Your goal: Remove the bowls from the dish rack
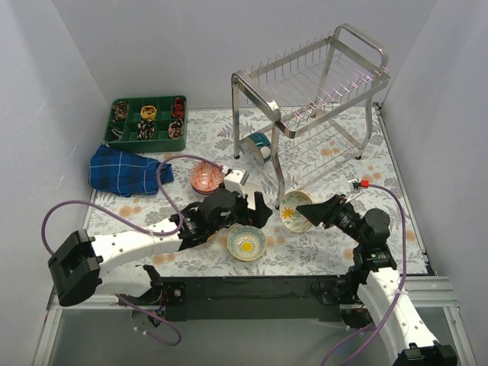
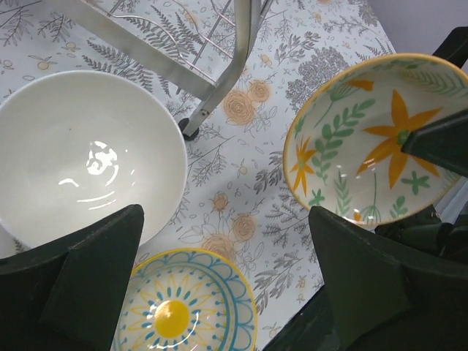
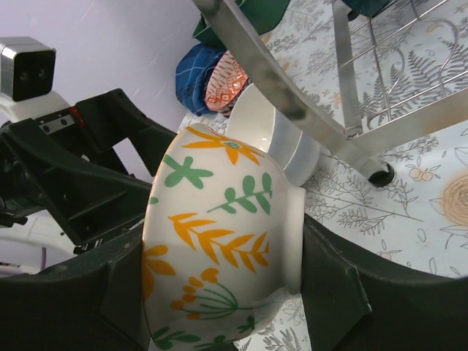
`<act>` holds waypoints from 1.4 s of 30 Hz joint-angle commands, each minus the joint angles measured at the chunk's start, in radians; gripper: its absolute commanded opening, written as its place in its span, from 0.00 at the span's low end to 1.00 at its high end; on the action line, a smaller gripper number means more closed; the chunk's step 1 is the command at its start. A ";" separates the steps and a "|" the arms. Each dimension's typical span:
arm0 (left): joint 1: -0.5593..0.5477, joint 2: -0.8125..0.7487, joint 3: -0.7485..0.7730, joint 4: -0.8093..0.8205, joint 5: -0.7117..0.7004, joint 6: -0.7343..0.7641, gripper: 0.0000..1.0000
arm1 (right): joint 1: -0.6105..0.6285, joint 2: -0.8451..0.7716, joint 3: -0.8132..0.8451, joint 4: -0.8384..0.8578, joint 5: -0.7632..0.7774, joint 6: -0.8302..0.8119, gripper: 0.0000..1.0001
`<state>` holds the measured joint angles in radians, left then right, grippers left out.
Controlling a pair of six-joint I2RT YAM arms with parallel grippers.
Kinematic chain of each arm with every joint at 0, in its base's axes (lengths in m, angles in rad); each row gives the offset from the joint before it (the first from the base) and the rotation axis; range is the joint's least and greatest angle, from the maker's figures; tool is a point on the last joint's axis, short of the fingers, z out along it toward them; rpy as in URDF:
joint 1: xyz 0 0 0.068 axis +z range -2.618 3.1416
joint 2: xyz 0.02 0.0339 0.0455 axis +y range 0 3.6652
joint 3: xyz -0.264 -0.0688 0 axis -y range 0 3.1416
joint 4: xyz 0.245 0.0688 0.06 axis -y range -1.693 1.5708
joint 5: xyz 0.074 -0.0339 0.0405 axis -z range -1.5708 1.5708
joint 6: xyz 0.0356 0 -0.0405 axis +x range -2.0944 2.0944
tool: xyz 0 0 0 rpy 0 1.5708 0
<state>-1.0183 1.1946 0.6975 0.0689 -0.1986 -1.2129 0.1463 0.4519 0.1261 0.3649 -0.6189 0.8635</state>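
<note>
Clasping leaf bowl [image 3: 219, 234], right hand [image 1: 313, 212], tilted

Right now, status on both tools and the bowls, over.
Left tool open, empty. Right tool shut on leaf bowl, off rack. Teal bowl at lower tier. Rack leg close.

The rack [image 1: 316, 84] is shiny metal. The white bowl [image 2: 80, 153] is smooth and glossy. The blue cloth [image 1: 126, 169] looks soft.
</note>
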 commanded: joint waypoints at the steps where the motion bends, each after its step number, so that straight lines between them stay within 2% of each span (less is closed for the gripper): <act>1: -0.058 0.068 0.072 0.103 -0.122 -0.022 0.94 | 0.006 -0.033 0.000 0.092 -0.081 0.069 0.18; 7: -0.115 0.178 0.111 0.167 -0.147 -0.034 0.83 | 0.007 -0.022 -0.028 0.149 -0.116 0.109 0.18; 11: -0.126 0.223 0.114 0.200 -0.147 -0.036 0.66 | 0.012 -0.009 -0.037 0.189 -0.148 0.124 0.18; 14: -0.132 0.241 0.120 0.201 -0.136 -0.039 0.58 | 0.012 0.001 -0.040 0.197 -0.169 0.123 0.18; 21: -0.138 0.200 0.099 0.212 -0.125 -0.014 0.23 | 0.013 0.013 -0.051 0.200 -0.179 0.114 0.22; 22: -0.138 0.192 0.093 0.210 -0.127 -0.010 0.13 | 0.012 0.021 -0.052 0.200 -0.180 0.106 0.26; 24: -0.137 0.166 0.077 0.206 -0.136 -0.005 0.05 | 0.012 0.030 -0.051 0.200 -0.180 0.097 0.31; 25: -0.137 0.155 0.073 0.198 -0.140 -0.001 0.00 | 0.013 0.036 -0.052 0.200 -0.180 0.092 0.38; 27: -0.138 0.137 0.062 0.171 -0.145 0.003 0.00 | 0.012 0.045 -0.052 0.200 -0.182 0.080 0.46; 28: -0.138 0.114 0.057 0.163 -0.145 0.013 0.00 | 0.012 0.054 -0.049 0.198 -0.182 0.074 0.56; 30: -0.137 0.089 0.056 0.109 -0.148 0.016 0.00 | 0.013 0.060 -0.046 0.198 -0.176 0.057 0.66; 31: -0.137 0.065 0.054 0.086 -0.154 0.018 0.00 | 0.012 0.070 -0.043 0.197 -0.171 0.052 0.74; 34: -0.135 0.010 0.059 -0.027 -0.162 0.018 0.00 | 0.013 0.088 -0.034 0.193 -0.157 0.028 0.86; 37: -0.137 -0.030 0.072 -0.191 -0.188 -0.008 0.00 | 0.012 0.111 -0.025 0.183 -0.142 -0.001 0.93; 42: -0.135 -0.110 0.079 -0.440 -0.196 -0.095 0.00 | 0.010 0.142 0.001 0.122 -0.108 -0.069 0.94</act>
<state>-1.1553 1.1645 0.7574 -0.1532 -0.3595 -1.2316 0.1635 0.5747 0.0708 0.5041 -0.7650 0.8684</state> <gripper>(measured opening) 0.046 0.941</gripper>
